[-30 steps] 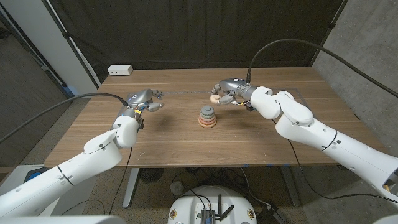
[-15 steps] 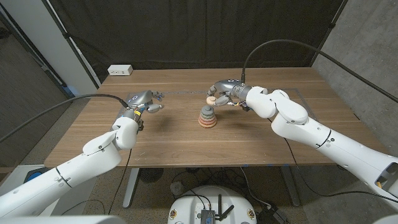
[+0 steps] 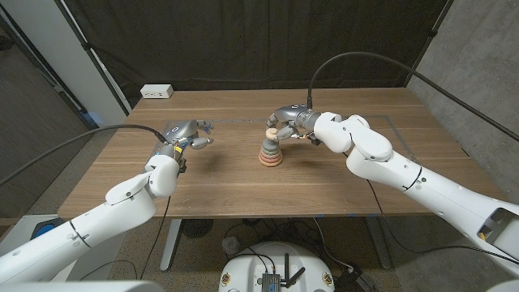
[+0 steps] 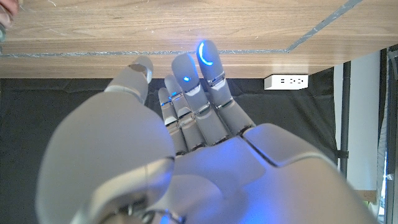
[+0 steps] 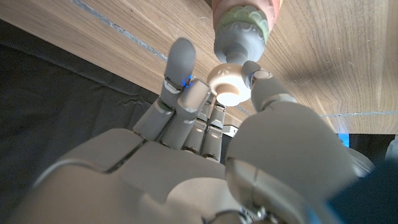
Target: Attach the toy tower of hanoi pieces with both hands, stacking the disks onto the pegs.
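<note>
Pastel disk stack (image 3: 271,152) upright mid-table, cream disk (image 5: 229,84) just above

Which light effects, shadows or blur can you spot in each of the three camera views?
Head view: even overhead light, and the left hand casts a soft shadow on the table. Left wrist view: blue glow on the fingertips, the near hand soft. Right wrist view: the cream disk looks bright, the stack slightly blurred, and the right hand out of focus.
</note>
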Motion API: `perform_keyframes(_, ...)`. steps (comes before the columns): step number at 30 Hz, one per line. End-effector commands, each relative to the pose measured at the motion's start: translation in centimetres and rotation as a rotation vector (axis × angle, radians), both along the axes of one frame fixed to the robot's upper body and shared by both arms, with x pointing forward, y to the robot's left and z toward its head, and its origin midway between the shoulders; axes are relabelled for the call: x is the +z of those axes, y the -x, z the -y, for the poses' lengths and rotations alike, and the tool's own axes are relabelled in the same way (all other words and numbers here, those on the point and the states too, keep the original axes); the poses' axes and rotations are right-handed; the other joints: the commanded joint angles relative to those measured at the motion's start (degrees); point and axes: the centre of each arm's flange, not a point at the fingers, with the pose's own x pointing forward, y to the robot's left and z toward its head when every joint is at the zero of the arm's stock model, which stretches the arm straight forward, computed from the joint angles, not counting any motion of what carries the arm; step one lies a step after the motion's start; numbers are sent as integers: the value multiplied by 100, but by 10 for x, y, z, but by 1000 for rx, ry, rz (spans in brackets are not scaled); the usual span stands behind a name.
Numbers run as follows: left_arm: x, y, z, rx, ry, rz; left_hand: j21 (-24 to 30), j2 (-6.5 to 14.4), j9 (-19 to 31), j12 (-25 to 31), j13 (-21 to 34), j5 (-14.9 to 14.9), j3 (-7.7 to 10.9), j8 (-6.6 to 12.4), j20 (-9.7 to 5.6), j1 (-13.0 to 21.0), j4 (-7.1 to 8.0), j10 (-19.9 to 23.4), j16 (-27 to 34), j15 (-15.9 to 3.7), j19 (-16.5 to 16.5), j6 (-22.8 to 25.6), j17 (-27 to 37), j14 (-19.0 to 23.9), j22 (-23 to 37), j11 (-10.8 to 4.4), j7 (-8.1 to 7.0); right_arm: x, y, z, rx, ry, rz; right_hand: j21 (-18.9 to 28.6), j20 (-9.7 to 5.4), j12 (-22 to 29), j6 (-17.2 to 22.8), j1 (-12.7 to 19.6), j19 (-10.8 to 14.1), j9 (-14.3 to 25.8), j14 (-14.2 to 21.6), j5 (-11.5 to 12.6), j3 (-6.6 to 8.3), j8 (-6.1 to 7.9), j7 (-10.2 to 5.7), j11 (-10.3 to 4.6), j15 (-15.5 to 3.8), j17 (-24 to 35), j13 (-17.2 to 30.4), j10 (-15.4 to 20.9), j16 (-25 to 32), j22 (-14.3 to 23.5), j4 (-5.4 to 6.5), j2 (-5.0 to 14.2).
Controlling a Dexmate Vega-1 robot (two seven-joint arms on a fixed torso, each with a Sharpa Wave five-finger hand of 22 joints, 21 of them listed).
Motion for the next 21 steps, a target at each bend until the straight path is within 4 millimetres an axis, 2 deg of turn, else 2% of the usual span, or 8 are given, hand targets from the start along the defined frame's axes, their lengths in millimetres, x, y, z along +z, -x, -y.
perform_keyframes(1,-2,2,-2,-1,2,1,36,-14,8,-30,18,21,41,-27,-716,-15,-5,47,25,-304,25,29,-2,20,14,-3,-10,-3,-6,-9,-21,33,-23,13,-50,-12,29,358,-17,29,-1,17,-5,-13,-13,-224,-9,15,10,212,17,20,15,365)
perform_keyframes(21,-3,6,-6,7,7,2,40,-17,14,-31,15,18,51,-27,-717,-18,-7,65,29,-304,27,44,-3,17,8,-19,-12,-8,-14,-14,-24,37,-48,7,-50,-6,46,349,-39,33,-29,20,-15,-22,0,-227,-10,8,7,230,9,11,15,392)
